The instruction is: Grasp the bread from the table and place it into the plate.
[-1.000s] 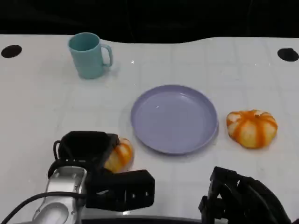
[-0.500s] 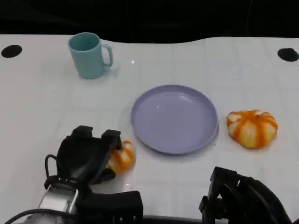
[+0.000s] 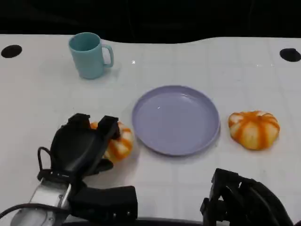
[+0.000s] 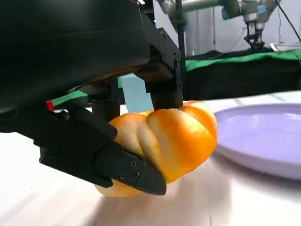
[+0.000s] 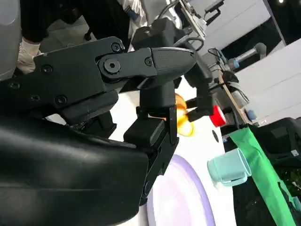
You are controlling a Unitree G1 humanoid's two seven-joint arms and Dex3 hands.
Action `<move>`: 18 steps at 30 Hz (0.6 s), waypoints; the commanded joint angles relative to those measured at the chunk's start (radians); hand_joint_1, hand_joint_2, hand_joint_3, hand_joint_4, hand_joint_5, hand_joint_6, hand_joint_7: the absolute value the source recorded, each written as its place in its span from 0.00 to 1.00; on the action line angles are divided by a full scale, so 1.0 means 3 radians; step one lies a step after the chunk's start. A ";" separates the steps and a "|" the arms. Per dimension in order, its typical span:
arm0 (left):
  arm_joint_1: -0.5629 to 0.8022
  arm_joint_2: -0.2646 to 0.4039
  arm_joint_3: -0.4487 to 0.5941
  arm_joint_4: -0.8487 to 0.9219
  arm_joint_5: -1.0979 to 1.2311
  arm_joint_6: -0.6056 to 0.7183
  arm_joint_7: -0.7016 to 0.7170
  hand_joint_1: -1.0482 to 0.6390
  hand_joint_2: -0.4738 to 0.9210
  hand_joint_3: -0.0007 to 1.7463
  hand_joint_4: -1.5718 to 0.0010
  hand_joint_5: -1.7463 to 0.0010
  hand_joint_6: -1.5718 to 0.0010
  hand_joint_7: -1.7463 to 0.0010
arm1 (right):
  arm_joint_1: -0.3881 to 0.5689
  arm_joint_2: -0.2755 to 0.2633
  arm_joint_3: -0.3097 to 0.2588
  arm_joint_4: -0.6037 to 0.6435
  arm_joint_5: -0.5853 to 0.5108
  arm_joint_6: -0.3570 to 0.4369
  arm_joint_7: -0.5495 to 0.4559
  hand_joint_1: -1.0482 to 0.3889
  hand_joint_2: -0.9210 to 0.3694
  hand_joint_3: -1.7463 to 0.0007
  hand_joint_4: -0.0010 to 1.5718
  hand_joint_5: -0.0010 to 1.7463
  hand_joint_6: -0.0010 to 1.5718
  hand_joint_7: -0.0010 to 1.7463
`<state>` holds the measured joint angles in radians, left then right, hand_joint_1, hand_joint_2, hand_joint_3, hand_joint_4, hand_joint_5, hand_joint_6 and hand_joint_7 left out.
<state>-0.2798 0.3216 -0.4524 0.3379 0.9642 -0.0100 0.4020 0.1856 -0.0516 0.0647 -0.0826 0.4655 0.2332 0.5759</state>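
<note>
- Currently left hand (image 3: 82,146) grips the round orange-and-white striped bread bun (image 4: 164,139), fingers closed around it, just off the table;
- lavender round plate (image 3: 176,119) lies just beside, toward the robot's right;
- right hand (image 3: 244,200): fingers nearly closed.

On my feed the counter (image 3: 197,61) reads white, with a faint grid of pale lines. The plate (image 3: 175,119) is a flat lavender purple. Left of the plate, the bread (image 3: 117,143) I see is glossy orange with paler cream stripes; the second bun (image 3: 253,129), right of the plate, carries the same orange-and-cream striping. The mug (image 3: 89,55) is teal. My left robot hand (image 3: 80,148) is black.
</note>
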 commanded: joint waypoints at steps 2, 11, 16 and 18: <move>0.0076 0.0112 0.0112 -0.0231 -0.0081 -0.0018 -0.0007 0.55 0.93 0.15 0.47 0.00 0.59 0.00 | 0.0021 -0.0032 -0.0039 0.0013 0.0039 0.0000 0.0025 0.23 0.00 0.87 0.55 0.93 0.48 0.82; 0.0124 0.0160 0.0216 -0.0703 -0.0199 -0.0083 -0.0228 0.52 0.69 0.58 0.46 0.00 0.57 0.04 | 0.0037 -0.0045 -0.0040 0.0009 0.0024 -0.0008 0.0029 0.23 0.00 0.88 0.55 0.92 0.49 0.81; -0.0050 0.0087 0.0209 -0.0748 -0.0230 -0.0070 -0.0384 0.53 0.61 0.64 0.45 0.00 0.58 0.00 | 0.0040 -0.0040 -0.0039 0.0038 0.0012 -0.0043 0.0054 0.23 0.00 0.86 0.55 0.92 0.48 0.82; -0.0124 0.0051 0.0203 -0.0741 -0.0239 -0.0077 -0.0427 0.54 0.60 0.64 0.45 0.00 0.58 0.00 | 0.0041 -0.0036 -0.0036 0.0037 0.0006 -0.0044 0.0049 0.23 0.00 0.86 0.55 0.92 0.48 0.82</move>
<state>-0.2811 0.3405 -0.4013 0.1237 0.9007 -0.0331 0.2977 0.1905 -0.0523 0.0629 -0.0766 0.4671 0.2319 0.5867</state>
